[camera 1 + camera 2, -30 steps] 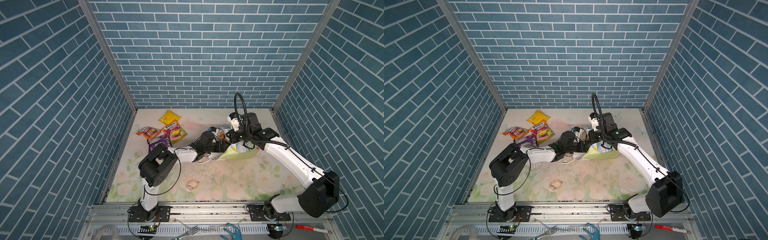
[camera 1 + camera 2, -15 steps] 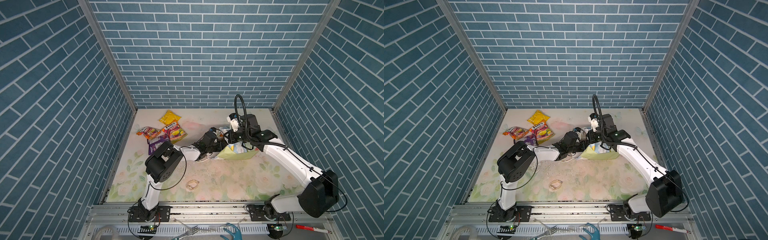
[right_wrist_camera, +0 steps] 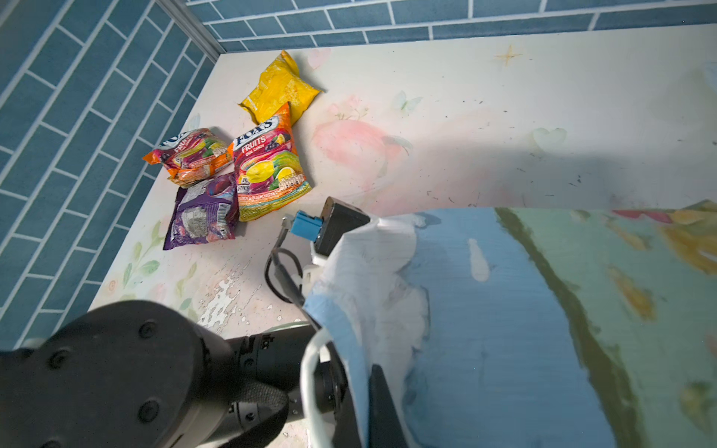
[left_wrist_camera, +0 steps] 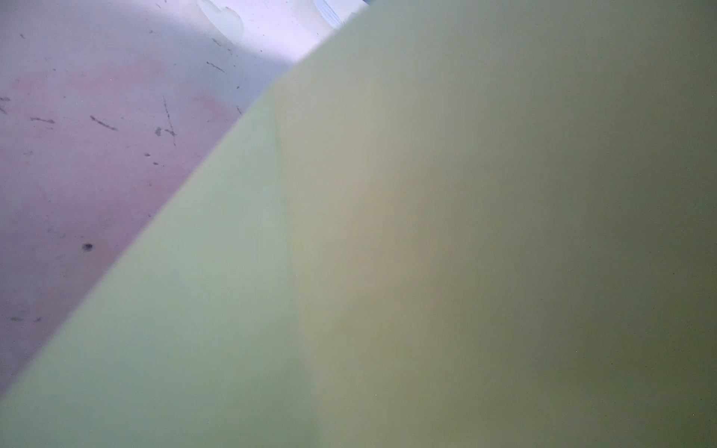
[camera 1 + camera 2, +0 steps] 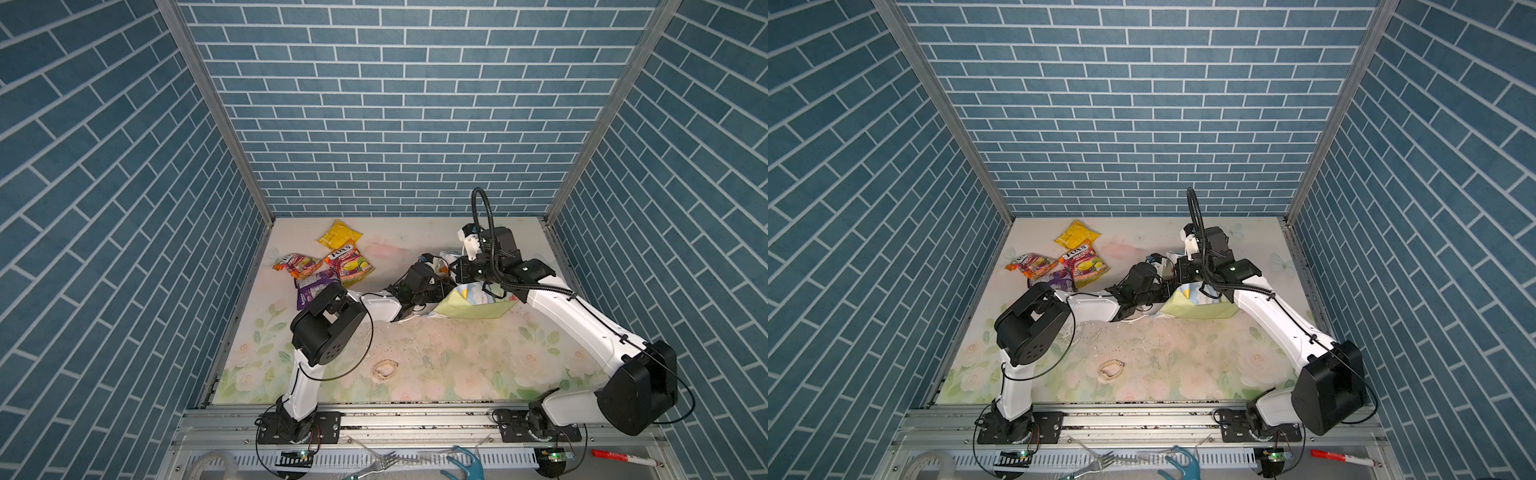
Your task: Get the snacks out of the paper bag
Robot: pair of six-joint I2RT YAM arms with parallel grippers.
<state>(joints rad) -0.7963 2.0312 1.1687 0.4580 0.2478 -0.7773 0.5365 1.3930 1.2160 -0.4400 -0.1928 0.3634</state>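
The paper bag (image 5: 478, 305) (image 5: 1200, 308) lies on its side at mid-table, its sky-blue and meadow print facing up. My right gripper (image 3: 372, 407) is shut on the bag's upper rim (image 3: 349, 341), holding the mouth up. My left arm's wrist (image 5: 417, 282) reaches into that mouth, and the paper hides its fingers. The left wrist view shows mostly the bag's pale green wall (image 4: 426, 232) close up. Snacks lie at the back left: a yellow packet (image 5: 337, 234) (image 3: 280, 87), two FOX'S bags (image 3: 267, 166) (image 3: 190, 155) and a purple packet (image 3: 203, 211).
A small beige loop (image 5: 385, 369) lies on the flowered mat near the front. Blue brick walls close in the left, back and right sides. A fork (image 5: 376, 463), a teal tool (image 5: 465, 467) and a red marker (image 5: 621, 457) lie below the front rail.
My left arm has swung its elbow to the right and pushed its wrist further into the bag's mouth. The right gripper has kept its hold on the rim.
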